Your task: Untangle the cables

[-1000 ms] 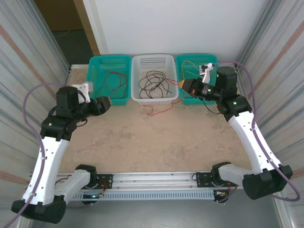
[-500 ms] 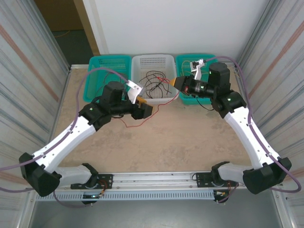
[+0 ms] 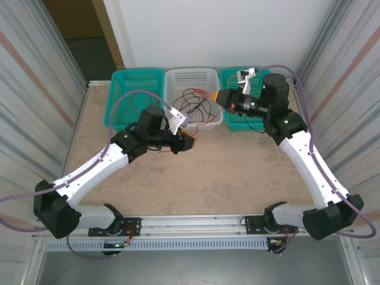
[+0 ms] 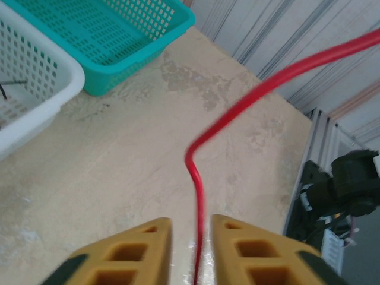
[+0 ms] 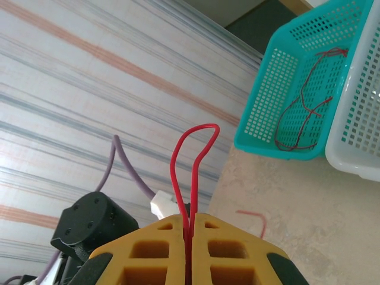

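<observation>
surface (image 3: 208,172): beige, matt, mottled like stone
teal baskets (image 3: 136,72): perforated plastic, slightly shiny
white basket (image 3: 191,77): same perforated plastic
red cable (image 4: 196,184): smooth glossy sheath
jaws: yellow matt plastic
walls (image 3: 35,77): striped cloth curtains, dull

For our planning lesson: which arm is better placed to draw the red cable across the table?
Left, probably: the left gripper is over bare table, red cable between its fingers. The right gripper, shut on a red loop, hangs over the white basket.
</observation>
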`<state>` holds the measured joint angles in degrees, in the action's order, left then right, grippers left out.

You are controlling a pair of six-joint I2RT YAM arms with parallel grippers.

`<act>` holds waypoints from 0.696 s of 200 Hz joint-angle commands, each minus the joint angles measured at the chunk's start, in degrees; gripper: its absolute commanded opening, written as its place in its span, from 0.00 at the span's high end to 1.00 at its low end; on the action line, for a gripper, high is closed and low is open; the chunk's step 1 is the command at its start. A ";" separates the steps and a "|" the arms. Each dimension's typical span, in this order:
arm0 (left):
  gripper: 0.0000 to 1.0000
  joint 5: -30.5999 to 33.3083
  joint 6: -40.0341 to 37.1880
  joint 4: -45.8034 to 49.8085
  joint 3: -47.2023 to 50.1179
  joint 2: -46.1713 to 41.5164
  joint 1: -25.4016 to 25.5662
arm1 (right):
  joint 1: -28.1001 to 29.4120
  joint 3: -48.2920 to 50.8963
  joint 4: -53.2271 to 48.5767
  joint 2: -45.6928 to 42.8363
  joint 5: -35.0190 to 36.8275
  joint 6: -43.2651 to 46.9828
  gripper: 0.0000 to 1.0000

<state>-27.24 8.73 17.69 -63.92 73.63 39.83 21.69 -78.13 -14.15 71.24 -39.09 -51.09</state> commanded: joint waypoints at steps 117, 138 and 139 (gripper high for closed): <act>1.00 19.80 1.58 6.67 -6.72 -1.55 -9.23 | -3.98 3.61 -13.97 -2.50 14.88 4.62 0.18; 1.00 19.38 2.70 6.62 -11.33 1.88 -18.22 | -5.52 7.84 -13.71 -5.10 14.51 4.22 0.20; 1.00 19.27 2.70 6.64 -11.58 2.14 -18.61 | -5.52 8.00 -13.67 -5.17 14.49 4.28 0.20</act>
<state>-11.75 9.78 23.62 -69.52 73.23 28.84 17.54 -73.82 -24.45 69.45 -27.05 -48.31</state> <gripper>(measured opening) 0.076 0.813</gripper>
